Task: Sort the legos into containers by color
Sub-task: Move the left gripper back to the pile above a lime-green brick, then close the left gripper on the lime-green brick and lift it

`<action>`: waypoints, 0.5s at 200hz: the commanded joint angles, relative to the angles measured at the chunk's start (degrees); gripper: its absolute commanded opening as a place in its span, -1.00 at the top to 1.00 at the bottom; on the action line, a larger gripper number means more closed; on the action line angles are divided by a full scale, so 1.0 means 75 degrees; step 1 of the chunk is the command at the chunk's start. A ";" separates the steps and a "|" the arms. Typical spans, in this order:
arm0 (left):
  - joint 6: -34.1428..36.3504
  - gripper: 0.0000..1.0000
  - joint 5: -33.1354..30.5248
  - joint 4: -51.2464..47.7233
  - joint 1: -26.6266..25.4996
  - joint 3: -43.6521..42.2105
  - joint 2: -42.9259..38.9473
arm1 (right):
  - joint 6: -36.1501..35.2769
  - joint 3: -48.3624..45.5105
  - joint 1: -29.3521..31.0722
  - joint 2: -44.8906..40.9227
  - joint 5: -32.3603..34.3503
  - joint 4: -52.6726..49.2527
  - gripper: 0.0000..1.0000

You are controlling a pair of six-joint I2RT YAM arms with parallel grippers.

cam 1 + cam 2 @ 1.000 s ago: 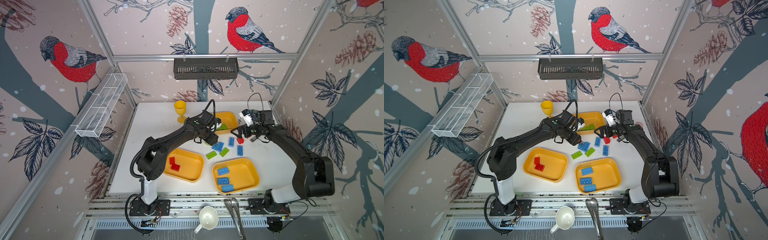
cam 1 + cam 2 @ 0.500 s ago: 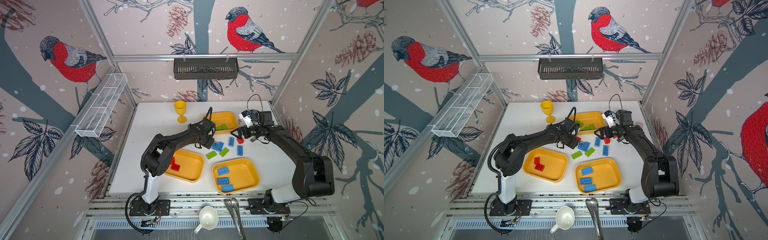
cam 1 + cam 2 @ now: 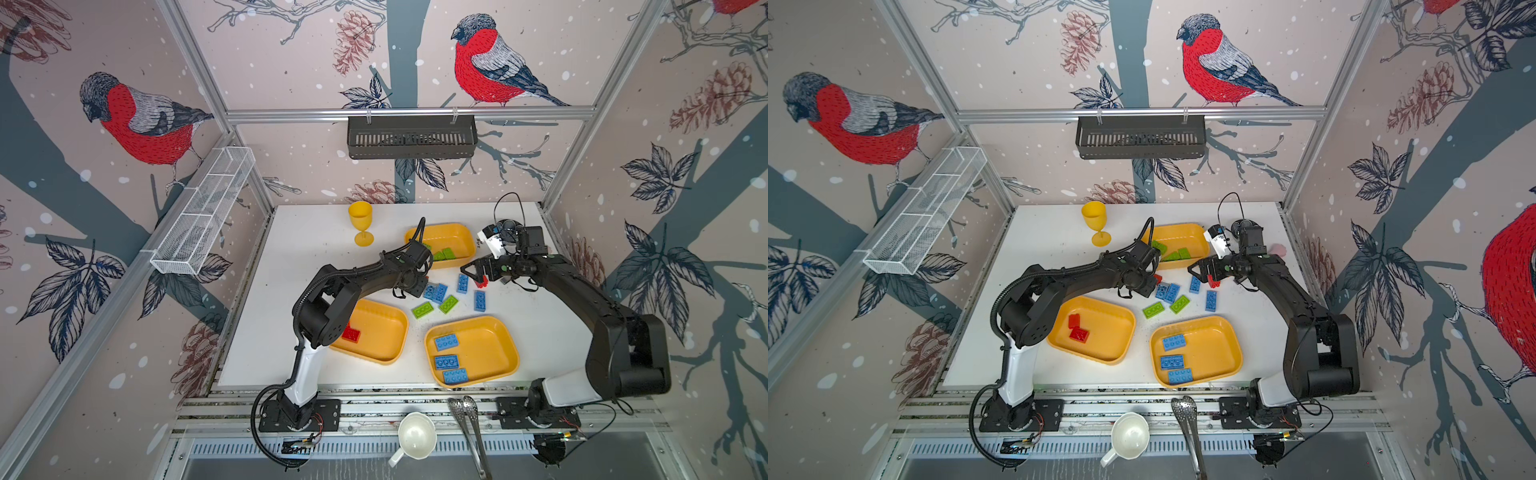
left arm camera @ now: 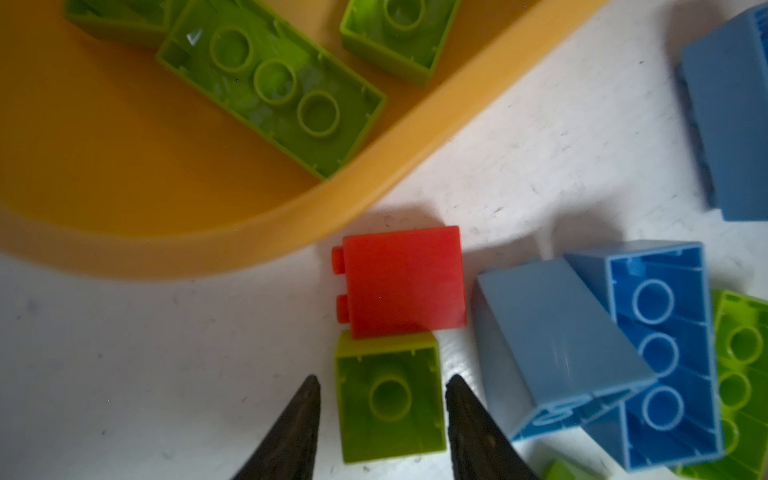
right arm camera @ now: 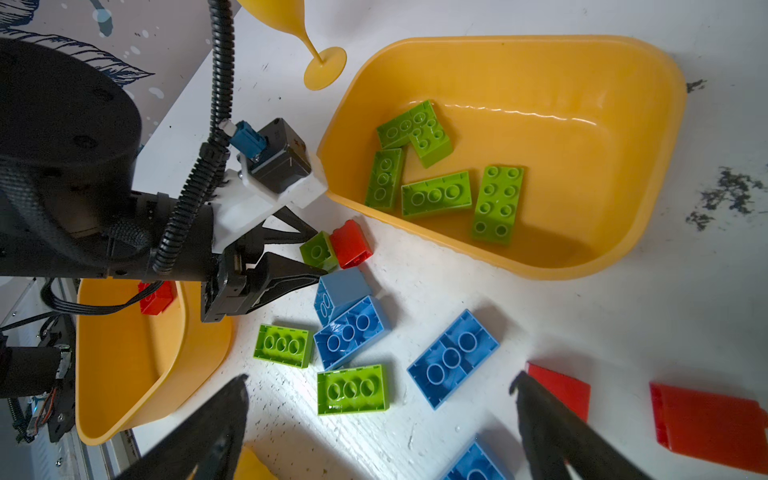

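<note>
A small green lego point(image 4: 388, 399) lies studs-down on the table just outside the far container point(image 4: 249, 249), touching a small red lego point(image 4: 403, 280). My left gripper point(image 4: 383, 378) straddles this green lego, one finger on each side with thin gaps, so it is open. In the right wrist view the same green lego point(image 5: 318, 250) sits between those fingers. My right gripper point(image 5: 380, 380) hangs wide open over loose blue and green legos point(image 3: 449, 303), holding nothing. Green legos lie in the far container point(image 3: 465, 235), red in the near-left one point(image 3: 382, 332), blue in the near-right one point(image 3: 486, 345).
A yellow goblet point(image 3: 360, 222) stands at the back, left of the far container. Two red legos point(image 5: 706, 424) lie beside my right gripper. A white mug point(image 3: 415, 436) and metal tongs point(image 3: 469, 419) lie off the table's front edge.
My left gripper has moved from the far container's edge toward the front and down to the table, and its jaws have narrowed around the small green lego. The right arm has stayed still.
</note>
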 commanded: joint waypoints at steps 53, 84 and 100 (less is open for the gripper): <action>0.0106 0.28 -0.0161 0.0408 0.0010 -0.0068 0.0090 | 0.0083 -0.0028 0.0010 -0.0185 -0.0079 -0.0038 -0.99; 0.0257 0.39 -0.0152 0.0161 0.0015 -0.0139 -0.0169 | 0.0110 -0.0028 0.0029 -0.0228 -0.0067 -0.0062 -0.99; 0.0365 0.39 -0.0076 -0.0047 0.0022 -0.0244 -0.0429 | 0.0102 -0.0038 0.0021 -0.0244 -0.0053 -0.0074 -0.99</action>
